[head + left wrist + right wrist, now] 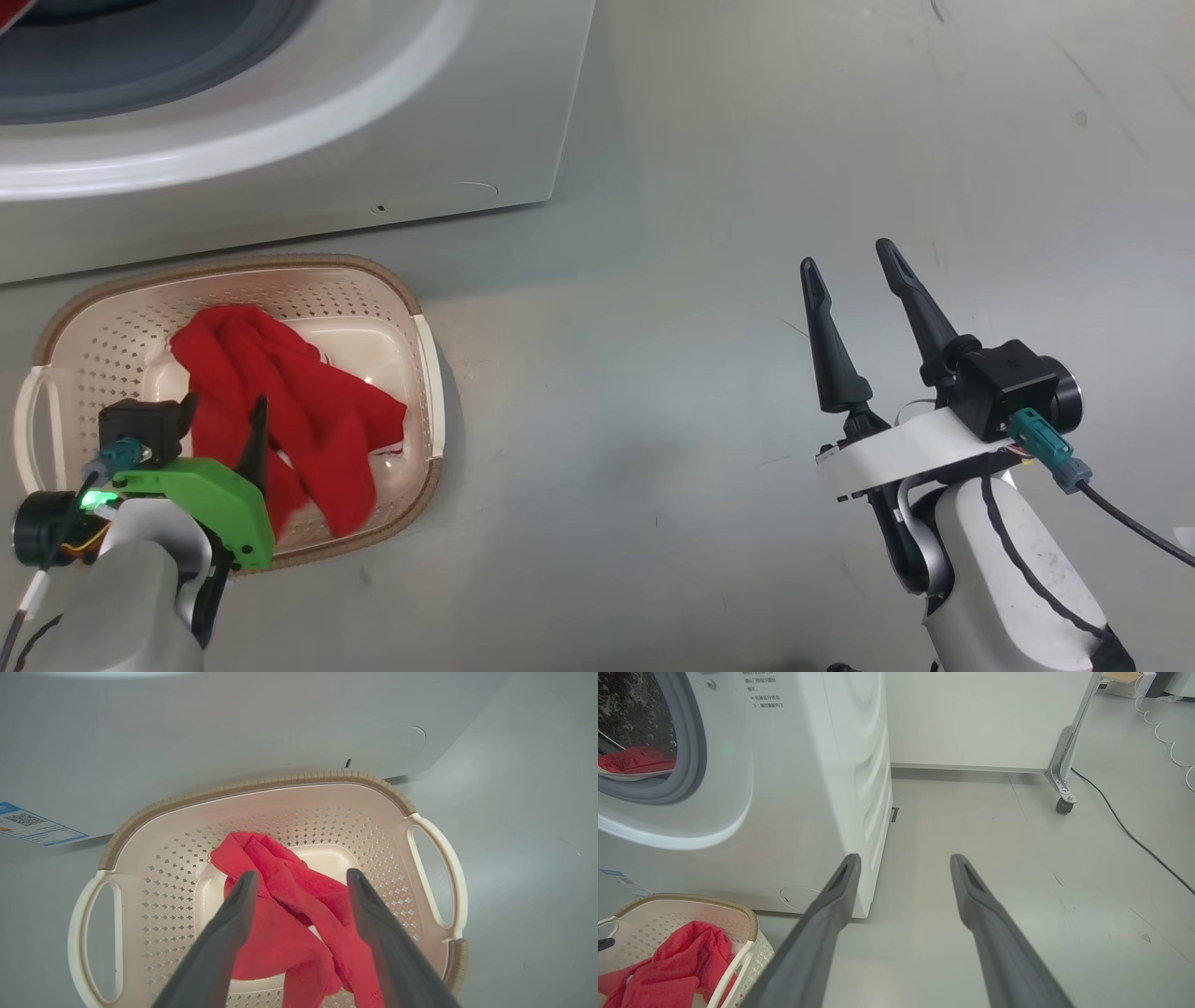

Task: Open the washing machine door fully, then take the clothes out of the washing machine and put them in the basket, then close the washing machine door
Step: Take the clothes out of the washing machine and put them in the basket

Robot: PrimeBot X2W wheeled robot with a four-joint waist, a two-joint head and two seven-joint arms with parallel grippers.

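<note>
Lower left of the head view: red clothes (280,392) lie in the basket (280,266) on the floor, just before the washing machine (373,140). Left claw (302,873) hangs above them, fingers apart. Right claw (847,255), lower right, apart and empty. Red fabric (635,760) also lies in the drum.

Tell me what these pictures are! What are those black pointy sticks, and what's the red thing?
It's a robot with two arms. The sticks are its fingers: each gripper has two, for pinching. One picture looks down from its head; the other two look out from its wrists. The red thing is a garment lying in a cream basket on the floor, beside a white washing machine. The left gripper hangs open above it, holding nothing. The right gripper is open over the floor, empty too. More red cloth lies inside the drum.
</note>
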